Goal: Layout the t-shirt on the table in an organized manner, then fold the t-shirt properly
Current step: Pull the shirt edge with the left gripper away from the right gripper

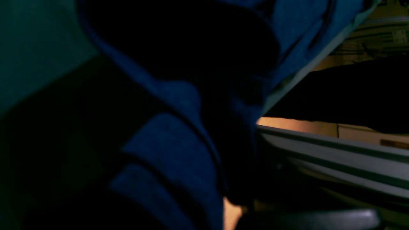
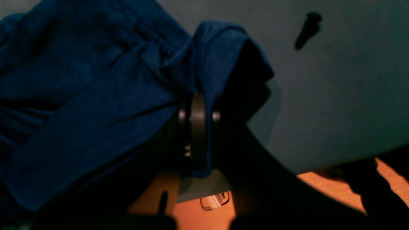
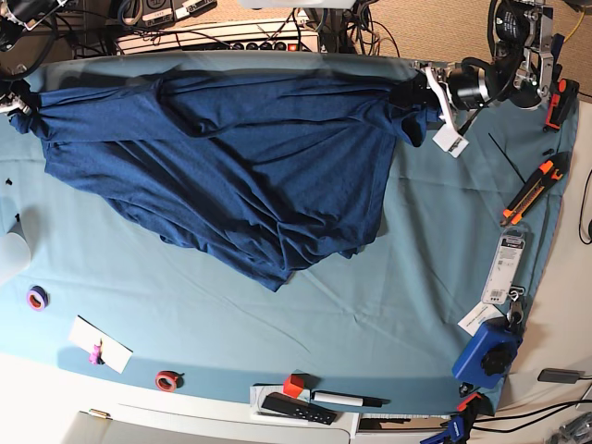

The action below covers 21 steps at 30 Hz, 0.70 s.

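The dark navy t-shirt (image 3: 222,157) hangs stretched along the far edge of the teal-draped table (image 3: 370,305), with its lower part sagging to a point toward the table's middle. My left gripper (image 3: 413,100) is shut on a bunched end of the shirt at the far right. My right gripper (image 3: 20,113) is shut on the other end at the far left. In the right wrist view the fingers (image 2: 197,121) pinch a fold of the shirt (image 2: 80,95) above the table cloth (image 2: 335,95). In the left wrist view the shirt (image 1: 172,143) covers the middle of the frame and hides the fingers in shadow.
An orange utility knife (image 3: 532,190), a packaged item (image 3: 506,268) and a blue device (image 3: 487,351) lie along the right edge. Tape rolls (image 3: 37,298) (image 3: 167,380), a white card (image 3: 102,344), a red block (image 3: 294,385) and a marker (image 3: 347,400) lie near the front. Cables (image 3: 222,32) run behind the far edge.
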Tool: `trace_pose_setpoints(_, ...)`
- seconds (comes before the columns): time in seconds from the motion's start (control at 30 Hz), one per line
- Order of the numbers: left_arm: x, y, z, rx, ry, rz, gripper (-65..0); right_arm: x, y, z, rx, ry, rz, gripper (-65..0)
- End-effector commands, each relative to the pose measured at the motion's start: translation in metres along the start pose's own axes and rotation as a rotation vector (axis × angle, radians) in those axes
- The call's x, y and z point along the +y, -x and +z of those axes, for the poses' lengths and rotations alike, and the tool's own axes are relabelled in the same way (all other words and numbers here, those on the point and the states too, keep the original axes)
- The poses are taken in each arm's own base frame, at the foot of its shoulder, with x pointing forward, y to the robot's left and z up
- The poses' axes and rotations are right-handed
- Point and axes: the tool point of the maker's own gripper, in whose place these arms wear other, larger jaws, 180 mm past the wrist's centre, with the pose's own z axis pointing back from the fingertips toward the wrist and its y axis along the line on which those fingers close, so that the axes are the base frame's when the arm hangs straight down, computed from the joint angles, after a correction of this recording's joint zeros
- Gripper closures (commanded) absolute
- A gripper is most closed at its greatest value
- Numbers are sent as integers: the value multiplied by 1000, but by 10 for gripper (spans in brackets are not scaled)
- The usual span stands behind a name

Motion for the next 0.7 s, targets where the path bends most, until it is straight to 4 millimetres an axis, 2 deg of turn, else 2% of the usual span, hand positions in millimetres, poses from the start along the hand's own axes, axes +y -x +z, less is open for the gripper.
trace_pose_setpoints(0.0, 3, -3, 6, 0, -16, -17, 0, -3, -23, 12, -58, 16, 29, 0)
trace_pose_setpoints(0.23, 5, -2, 6, 3, -23, -20, 0, -1, -26, 12, -74, 4, 26, 0)
trace_pose_setpoints(0.27, 6, -1, 6, 7, -28, -23, -62, -1, -26, 12, -77, 1, 26, 0)
trace_pose_setpoints(0.33, 6, -1, 6, 9, -31, -24, -228, 0, -28, 12, -87, -2, 34, -126)
trace_pose_setpoints(0.37, 6, -1, 6, 8, -32, -25, -282, 0, -29, 12, -95, -3, 38, -183)
trace_pose_setpoints(0.4, 6, -2, 6, 8, -31, -25, -298, 0, -31, 13, -103, -4, 40, -219)
trace_pose_setpoints(0.57, 20, -1, 8, 28, -103, -67, -298, 1, -43, 15, -163, -3, 42, -228)
trace_pose_setpoints(0.67, 27, -10, 10, 12, -136, -91, -296, -1, -55, 21, -196, 5, 55, -228)
